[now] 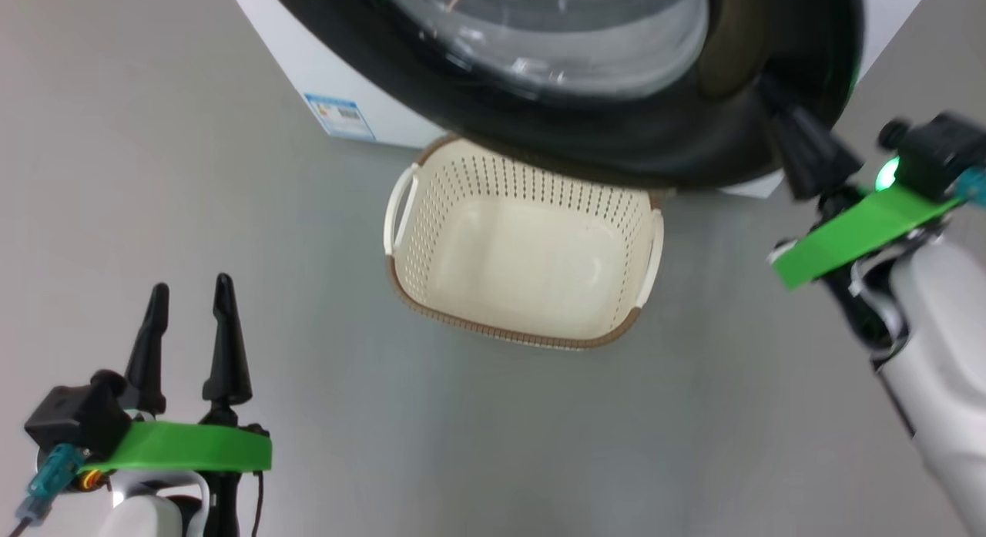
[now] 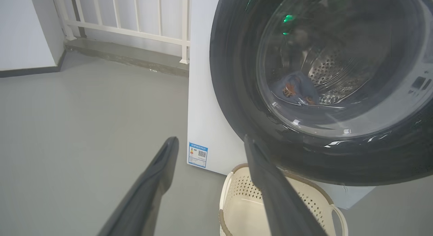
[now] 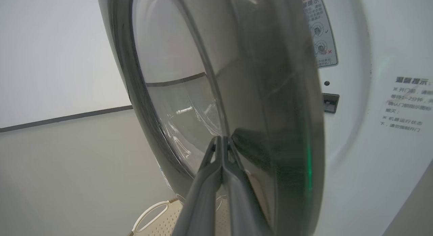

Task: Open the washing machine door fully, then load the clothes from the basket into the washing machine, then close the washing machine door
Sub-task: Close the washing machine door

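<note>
Jaws tell the two arms' roles apart: the right gripper (image 3: pixel 221 141) has its fingers pressed together into one blunt point with nothing between them, and the left gripper (image 1: pixel 191 290) has its fingers spread wide on nothing, held level well above bare floor (image 1: pixel 154 175) well apart from the work. The washer (image 2: pixel 206 93) stands at the far side, white front facing the robot. Its door (image 1: pixel 585 136) stands ajar, not latched: the right wrist view looks along its edge, and the latch slot (image 3: pixel 330 102) on the white front is uncovered. The right fingertips sit at, or just off, the door's glossy outer rim near the free edge; contact cannot be confirmed. A shut gripper there looks suited to pushing, not pulling, so the step in hand is probably swinging the door closed. The basket (image 1: pixel 493 190) sits on the floor just before the washer, its far rim under the door's lower edge, and it is empty. The clothes (image 2: pixel 297 90) lie low in the drum, blue with orange patches, seen through the glass, so loading appears done. A blue label (image 1: pixel 340 117) marks the washer's lower corner.
</note>
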Controlling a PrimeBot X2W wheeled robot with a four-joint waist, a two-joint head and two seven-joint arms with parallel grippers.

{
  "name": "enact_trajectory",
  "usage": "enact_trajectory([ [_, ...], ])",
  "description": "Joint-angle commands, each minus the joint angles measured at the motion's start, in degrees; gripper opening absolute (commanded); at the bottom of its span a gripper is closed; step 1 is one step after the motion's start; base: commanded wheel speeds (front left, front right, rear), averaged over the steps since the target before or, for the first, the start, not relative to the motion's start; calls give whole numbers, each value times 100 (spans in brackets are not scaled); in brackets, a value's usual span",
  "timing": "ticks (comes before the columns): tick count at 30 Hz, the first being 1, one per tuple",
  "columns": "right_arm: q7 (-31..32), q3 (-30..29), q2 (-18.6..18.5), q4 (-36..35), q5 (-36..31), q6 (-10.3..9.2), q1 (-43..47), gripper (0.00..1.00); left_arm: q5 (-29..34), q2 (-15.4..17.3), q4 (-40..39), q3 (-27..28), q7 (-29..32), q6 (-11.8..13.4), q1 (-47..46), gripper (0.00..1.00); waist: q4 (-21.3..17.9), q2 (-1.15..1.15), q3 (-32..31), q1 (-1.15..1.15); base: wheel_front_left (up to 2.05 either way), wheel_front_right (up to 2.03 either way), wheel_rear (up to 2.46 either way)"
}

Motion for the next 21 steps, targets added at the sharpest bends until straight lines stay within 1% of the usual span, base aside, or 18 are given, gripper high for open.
enact_trajectory([
  [1,-69,8,-61,-86,-39,1,-102,0,-60,175,-169,175,-37,-13,-150,100,6,0,218,0,0,0,0],
  [12,-69,41,-397,218,-89,1,-1409,0,-128,242,-290,138,-37,-13,-457,100,44,0,953,0,0,0,0],
  [17,-69,-164,-461,401,-263,1,-1807,0,-153,234,-314,129,-37,-13,-531,100,77,0,1109,0,0,0,0],
  [21,-69,-398,-422,619,-429,1,-1999,0,-156,227,-291,126,-37,-13,-551,100,103,0,1117,0,0,0,0],
])
